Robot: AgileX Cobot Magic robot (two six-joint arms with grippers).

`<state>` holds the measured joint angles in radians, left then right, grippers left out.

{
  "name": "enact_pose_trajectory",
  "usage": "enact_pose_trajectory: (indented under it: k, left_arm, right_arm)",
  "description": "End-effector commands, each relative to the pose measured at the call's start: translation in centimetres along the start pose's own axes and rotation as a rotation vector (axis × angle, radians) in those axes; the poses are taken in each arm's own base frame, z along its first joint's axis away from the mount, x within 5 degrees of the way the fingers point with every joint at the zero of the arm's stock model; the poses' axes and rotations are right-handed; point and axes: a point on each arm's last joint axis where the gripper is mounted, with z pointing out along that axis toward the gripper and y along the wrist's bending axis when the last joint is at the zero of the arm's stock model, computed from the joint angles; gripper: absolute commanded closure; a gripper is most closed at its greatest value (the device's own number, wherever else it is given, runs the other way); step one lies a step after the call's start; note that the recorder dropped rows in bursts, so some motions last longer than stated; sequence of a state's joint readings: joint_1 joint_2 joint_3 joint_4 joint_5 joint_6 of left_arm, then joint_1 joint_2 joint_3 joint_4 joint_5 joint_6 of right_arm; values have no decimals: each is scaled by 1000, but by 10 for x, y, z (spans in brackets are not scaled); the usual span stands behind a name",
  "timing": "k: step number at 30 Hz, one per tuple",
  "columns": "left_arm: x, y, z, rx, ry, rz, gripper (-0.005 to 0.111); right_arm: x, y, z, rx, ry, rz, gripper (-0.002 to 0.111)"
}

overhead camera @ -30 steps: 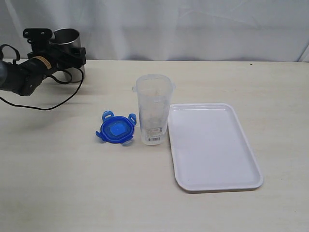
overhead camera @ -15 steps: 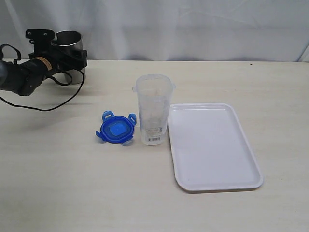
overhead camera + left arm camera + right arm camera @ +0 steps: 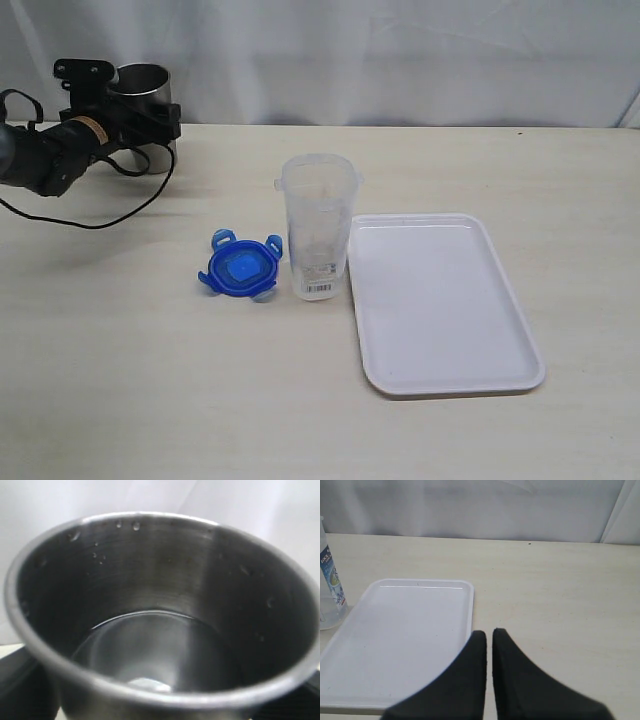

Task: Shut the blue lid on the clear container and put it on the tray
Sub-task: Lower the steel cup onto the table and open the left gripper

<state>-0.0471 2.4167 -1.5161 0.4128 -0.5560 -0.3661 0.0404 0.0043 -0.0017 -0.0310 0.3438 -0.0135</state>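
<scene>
- The container (image 3: 318,225) stands upright with its mouth open in the middle of the worktop (image 3: 150,390), so the lid can go straight on.
- The lid (image 3: 240,269) lies flat just left of it, ready to be picked up.
- The tray (image 3: 440,300) waits just right of the container, so the carry looks short.
- The left end effector (image 3: 148,122), far left, seems to be grasping a steel cup (image 3: 160,630).
- The right end effector (image 3: 489,645) is clenched with nothing in it, clear of the tray.
- A barcode label (image 3: 318,287) sits low on the container; its blue writing is too small to read.
</scene>
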Motion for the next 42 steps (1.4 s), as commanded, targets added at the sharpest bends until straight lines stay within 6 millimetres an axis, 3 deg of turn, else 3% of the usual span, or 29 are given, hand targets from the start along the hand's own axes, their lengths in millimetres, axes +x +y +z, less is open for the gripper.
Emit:
enact_pose_trajectory:
  k: [1, 7, 10, 20, 25, 32, 42]
  left_arm:
    - [-13, -1, -1, 1, -30, 1, 86]
    - [-13, -1, -1, 1, -33, 0, 29]
    - [-11, 0, -1, -8, -9, 0, 17]
    - [-4, 4, -2, -49, 87, -1, 16]
    - [-15, 5, -7, -69, 108, 5, 16]
    - [-21, 0, -21, -49, 79, 1, 16]
    - [-9, -5, -41, -43, 120, -21, 16]
  right_arm:
    - [0, 0, 0, 4, -3, 3, 104]
    - [0, 0, 0, 4, -3, 3, 104]
    - [0, 0, 0, 4, -3, 3, 104]
    - [0, 0, 0, 4, -3, 3, 104]
    - [0, 0, 0, 4, -3, 3, 104]
    - [0, 0, 0, 4, -3, 3, 104]
    - [0, 0, 0, 4, -3, 3, 104]
